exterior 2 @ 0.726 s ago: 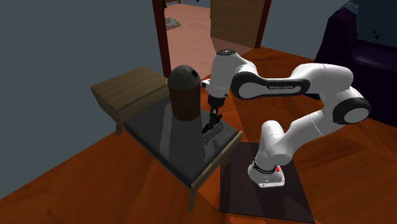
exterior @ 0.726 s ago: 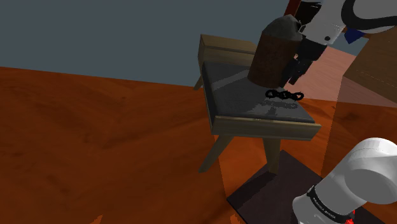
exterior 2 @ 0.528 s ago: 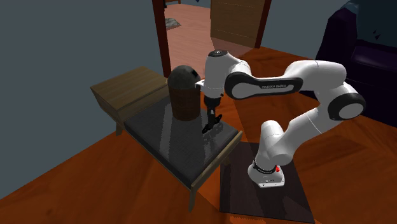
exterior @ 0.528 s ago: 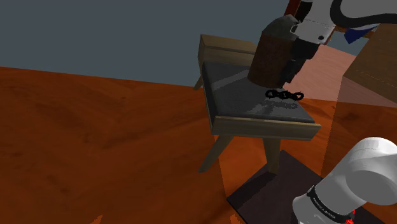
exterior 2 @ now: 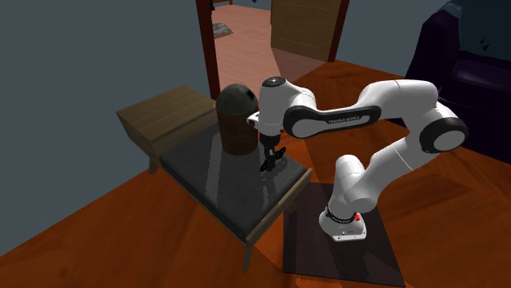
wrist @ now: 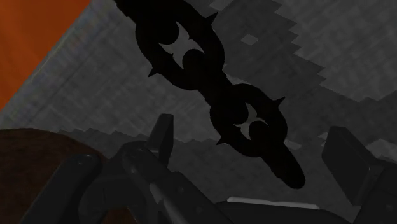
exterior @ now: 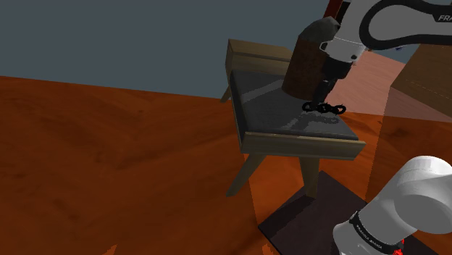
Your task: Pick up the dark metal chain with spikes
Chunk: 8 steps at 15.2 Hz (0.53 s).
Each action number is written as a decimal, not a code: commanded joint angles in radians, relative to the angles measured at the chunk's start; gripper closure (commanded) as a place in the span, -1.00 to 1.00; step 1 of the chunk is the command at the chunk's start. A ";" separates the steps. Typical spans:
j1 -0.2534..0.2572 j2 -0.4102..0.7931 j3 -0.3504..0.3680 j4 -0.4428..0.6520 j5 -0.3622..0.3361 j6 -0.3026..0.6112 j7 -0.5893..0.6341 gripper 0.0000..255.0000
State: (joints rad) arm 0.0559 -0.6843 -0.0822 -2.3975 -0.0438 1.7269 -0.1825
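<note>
**Fig.: approach to grasp.** We see the chain [exterior: 324, 109] lying flat on the dark grey worktop [exterior: 275, 109], toward its right near corner in the shoulder view. It sits near the foot of a brown canister [exterior: 306, 65] and is not touching it.

The pincer [exterior: 319, 98] hangs straight above the chain's left half. In the wrist view its fingers [wrist: 164, 130] stand apart w/ the chain [wrist: 210, 83] running between them, and neither finger touches it. We therefore read the pincer [wrist: 252, 133] as not yet closed and the chain as not held.

**Handling (our judgement).**
- If metal, as the task says, prob. heavy for its bulk.
- Each link is rigid, but the whole is limp, so the free ends will sag and swing once lifted.
- The surface looks smooth and may slip, and the spikes could catch a finger or shift the grip.
- Best hold: across the narrow width of a middle link or at the waist btw. two links, so both ends hang approx. evenly. An end link would tend to slip out.

**Change vs. earlier frames.** In the shoulder view the pincer sat higher and further right 0.7 s ago, slanted beside the canister. It has since moved left and down to stand over the chain. In the second exterior view the wrist has drawn closer to the canister [exterior 2: 237, 123]. Chain and canister are unmoved.
</note>
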 commanded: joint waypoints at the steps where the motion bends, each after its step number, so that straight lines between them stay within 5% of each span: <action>1: 0.000 -0.004 0.000 -0.011 0.000 0.008 0.000 -1.00; 2: 0.000 -0.004 -0.001 -0.011 -0.001 0.008 -0.001 1.00; 8: -0.001 -0.005 -0.001 -0.012 -0.001 0.008 -0.001 1.00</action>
State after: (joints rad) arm 0.0554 -0.6899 -0.0830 -2.4087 -0.0442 1.7347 -0.1839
